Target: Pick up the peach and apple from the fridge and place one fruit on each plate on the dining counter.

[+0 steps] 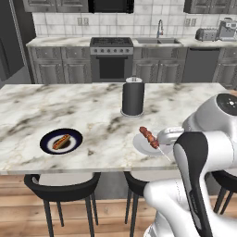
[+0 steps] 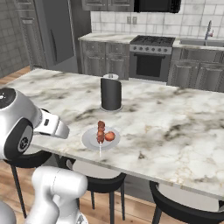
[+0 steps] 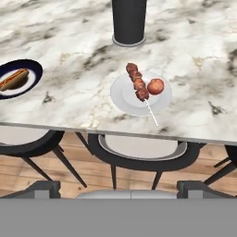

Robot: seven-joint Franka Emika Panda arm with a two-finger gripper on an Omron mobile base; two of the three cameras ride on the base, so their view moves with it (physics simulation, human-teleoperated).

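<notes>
The peach [image 3: 156,86], a round orange-red fruit with no stem showing, lies on the white plate [image 3: 125,95] beside a meat skewer [image 3: 137,82], near the front edge of the marbled dining counter [image 3: 69,37]. The right base view shows the same peach [image 2: 110,136] and white plate [image 1: 141,144]. A navy plate [image 1: 46,141] to the left holds a hot dog [image 1: 61,141]. My gripper [image 3: 118,190] hangs back off the counter's front edge, above the stools, open and empty, with its fingertips [image 3: 40,188] far apart. The apple is out of view. The dark fridge [image 2: 57,30] stands at the back.
A black paper-towel roll [image 1: 133,96] stands upright mid-counter behind the white plate. Dark stools [image 3: 139,150] are tucked under the counter's front edge. The wall counter with the stove [image 1: 111,46] and sink runs along the back.
</notes>
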